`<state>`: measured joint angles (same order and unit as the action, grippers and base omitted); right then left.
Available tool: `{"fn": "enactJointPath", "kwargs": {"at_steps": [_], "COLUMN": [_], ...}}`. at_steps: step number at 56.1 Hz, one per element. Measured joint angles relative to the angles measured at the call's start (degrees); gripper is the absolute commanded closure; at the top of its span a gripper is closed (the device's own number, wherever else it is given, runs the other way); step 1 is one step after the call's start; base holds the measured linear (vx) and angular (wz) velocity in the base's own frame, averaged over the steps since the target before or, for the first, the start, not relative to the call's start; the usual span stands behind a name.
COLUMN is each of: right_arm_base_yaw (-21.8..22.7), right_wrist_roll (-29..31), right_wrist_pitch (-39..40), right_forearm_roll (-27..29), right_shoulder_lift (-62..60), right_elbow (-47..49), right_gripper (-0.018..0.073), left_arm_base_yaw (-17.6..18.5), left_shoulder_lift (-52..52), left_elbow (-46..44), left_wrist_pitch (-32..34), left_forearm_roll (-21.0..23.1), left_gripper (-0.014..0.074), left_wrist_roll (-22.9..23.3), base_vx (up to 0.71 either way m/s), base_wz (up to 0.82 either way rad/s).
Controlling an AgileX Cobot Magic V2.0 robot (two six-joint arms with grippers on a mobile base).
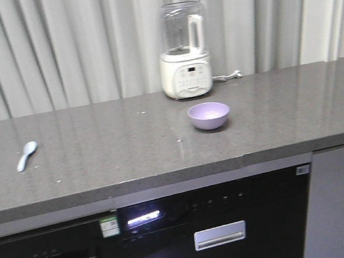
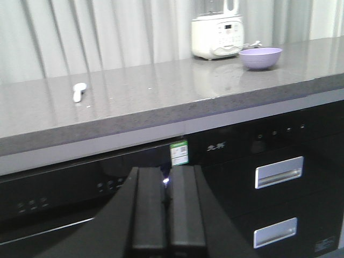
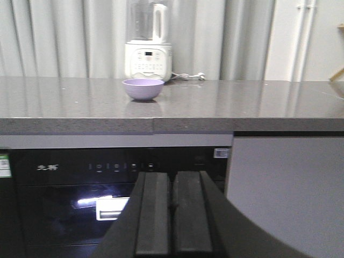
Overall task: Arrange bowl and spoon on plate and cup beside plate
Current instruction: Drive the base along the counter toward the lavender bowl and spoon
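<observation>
Blender (image 1: 184,50) just behind bowl (image 1: 208,115); spoon (image 1: 26,155) well apart, left.

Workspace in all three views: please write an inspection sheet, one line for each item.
Surface: grey stone countertop, a few small specks.
Job's things: small lavender plastic bowl right of centre; pale blue plastic spoon far left, apart; plate and cup not seen.
Clutter: white blender with clear jug behind the bowl.
Hands: left hand and right hand both shut, holding nothing.
Cables: white cord beside the blender.
Surroundings: grey curtains behind; black built-in appliance below.
</observation>
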<state>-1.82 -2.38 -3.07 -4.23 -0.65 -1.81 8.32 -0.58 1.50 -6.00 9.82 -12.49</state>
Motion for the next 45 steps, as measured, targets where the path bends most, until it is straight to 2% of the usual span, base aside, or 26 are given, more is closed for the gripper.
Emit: {"fn": "enactJointPath", "kwargs": {"at_steps": [30,45], "right_arm_base_yaw": [0.0,0.0], "right_wrist_roll": [0.0,0.0], "right_wrist_pitch": [-0.06,-0.06], "right_forearm_roll": [0.0,0.0], "right_shoulder_lift": [0.0,0.0], "right_elbow": [0.0,0.0], "right_gripper": [0.0567,0.0567], "left_arm_base_yaw": [0.0,0.0], "left_shoulder_lift": [0.0,0.0], "left_elbow": [0.0,0.0], "left_wrist_pitch": [0.0,0.0], "left_forearm_roll": [0.0,0.0], "left_gripper": [0.0594,0.0594], "left_wrist_roll": [0.0,0.0], "base_vx": [0.13,0.21], "base_wz": [-0.32,-0.11]}}
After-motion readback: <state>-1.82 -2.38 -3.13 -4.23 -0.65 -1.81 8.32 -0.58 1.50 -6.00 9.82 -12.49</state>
